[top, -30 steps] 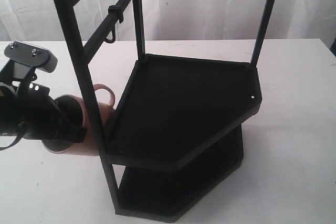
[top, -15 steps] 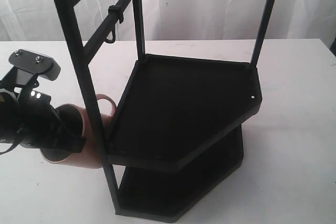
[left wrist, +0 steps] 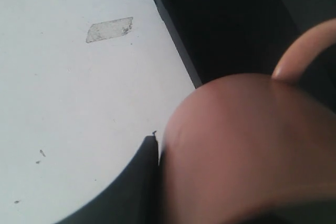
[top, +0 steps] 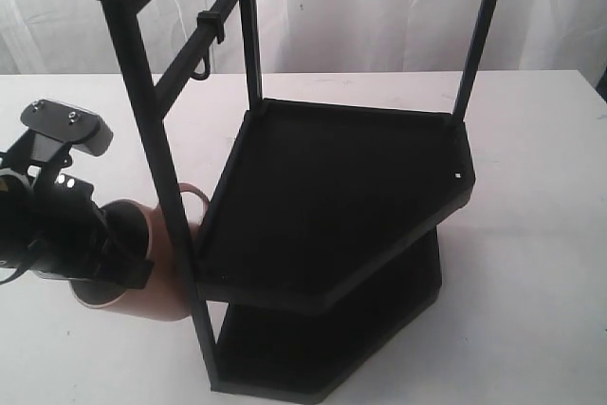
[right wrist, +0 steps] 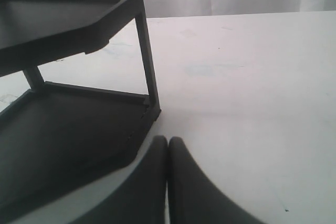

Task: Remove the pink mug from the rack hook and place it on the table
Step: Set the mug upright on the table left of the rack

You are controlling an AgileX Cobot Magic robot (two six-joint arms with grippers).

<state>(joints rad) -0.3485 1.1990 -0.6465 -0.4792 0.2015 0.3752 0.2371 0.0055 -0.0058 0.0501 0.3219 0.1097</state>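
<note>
The pink mug (top: 152,277) hangs tilted just left of the rack's front post, low over the table (top: 85,358), its handle (top: 193,198) toward the rack. My left gripper (top: 119,258) is shut on the mug's rim. In the left wrist view the mug (left wrist: 247,145) fills the lower right of the frame beside one black finger (left wrist: 142,182). The hook (top: 200,64) hangs bare from a rack bar at upper left. The rack (top: 332,196) stands mid-table. My right gripper (right wrist: 168,148) is shut with nothing in it, by the rack's lower tray (right wrist: 68,140); it does not show in the exterior view.
The rack's front post (top: 156,187) stands right beside the mug. White table (right wrist: 252,77) stretches to the right of the rack. A pale patch (left wrist: 109,29) marks the tabletop near the rack's base. A white curtain hangs behind.
My left gripper has carried the pink mug lower and a little toward the table's front. The rack and the hook have shifted very slightly to the right.
</note>
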